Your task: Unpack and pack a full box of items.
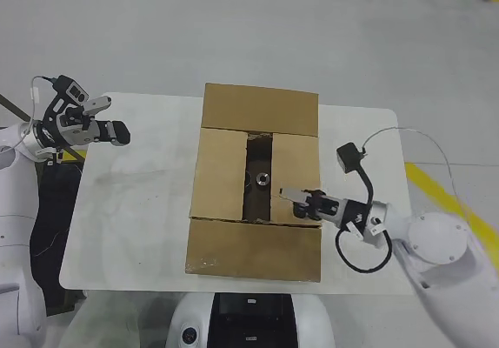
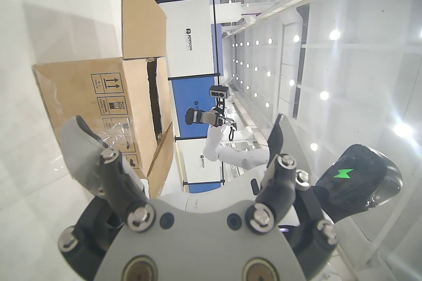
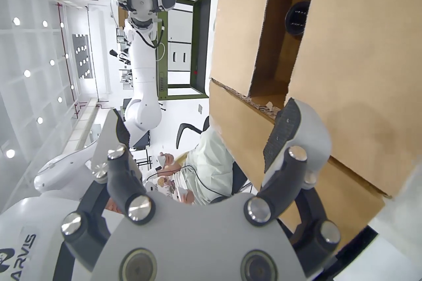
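One cardboard box (image 1: 219,174) stands in the middle of the white worktop (image 1: 136,217). Two of its four flaps are spread flat outward at the near and far ends. The other two are folded in over the top, with a narrow dark gap between them. One dark round item (image 1: 261,180) lies down in that gap.

The right gripper (image 1: 297,200) is over the right-hand folded flap, just beside the gap, fingers spread and holding nothing. I cannot tell whether they touch the cardboard. The left gripper (image 1: 112,117) is well apart from the box, at the worktop's left edge, its fingers also spread and holding nothing.

The right wrist view looks into the gap and shows the round item (image 3: 297,19). The left wrist view shows the box's (image 2: 99,98) printed side wall and only a dark slit.
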Motion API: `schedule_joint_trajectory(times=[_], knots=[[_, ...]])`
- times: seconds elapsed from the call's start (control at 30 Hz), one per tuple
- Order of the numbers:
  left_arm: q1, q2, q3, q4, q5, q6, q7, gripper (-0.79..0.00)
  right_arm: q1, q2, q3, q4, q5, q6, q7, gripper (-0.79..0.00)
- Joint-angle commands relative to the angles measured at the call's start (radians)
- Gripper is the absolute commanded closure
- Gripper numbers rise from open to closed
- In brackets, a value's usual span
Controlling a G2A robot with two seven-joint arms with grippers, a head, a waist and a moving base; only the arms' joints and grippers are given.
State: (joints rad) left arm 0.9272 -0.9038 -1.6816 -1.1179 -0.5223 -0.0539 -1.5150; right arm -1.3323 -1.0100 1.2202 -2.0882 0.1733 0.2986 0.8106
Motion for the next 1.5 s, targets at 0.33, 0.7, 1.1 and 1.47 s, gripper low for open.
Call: schedule_joint_trajectory(times=[0.33,0.7,1.1,1.47], knots=[[0.000,0.000,0.000,0.000,0.000,0.000,0.000,-0.785,0.187,-0.047,-0.220,0.124,-0.012,0.089,-0.078,-0.785],[0.000,0.000,0.000,0.000,0.000,0.000,0.000,-0.785,0.187,-0.047,-0.220,0.124,-0.012,0.089,-0.078,-0.785],[0.000,0.000,0.000,0.000,0.000,0.000,0.000,-0.785,0.237,-0.081,-0.345,0.196,-0.041,0.030,-0.141,-0.785],[0.000,0.000,0.000,0.000,0.000,0.000,0.000,-0.785,0.300,-0.120,-0.416,0.307,-0.010,0.019,-0.185,-0.785]])
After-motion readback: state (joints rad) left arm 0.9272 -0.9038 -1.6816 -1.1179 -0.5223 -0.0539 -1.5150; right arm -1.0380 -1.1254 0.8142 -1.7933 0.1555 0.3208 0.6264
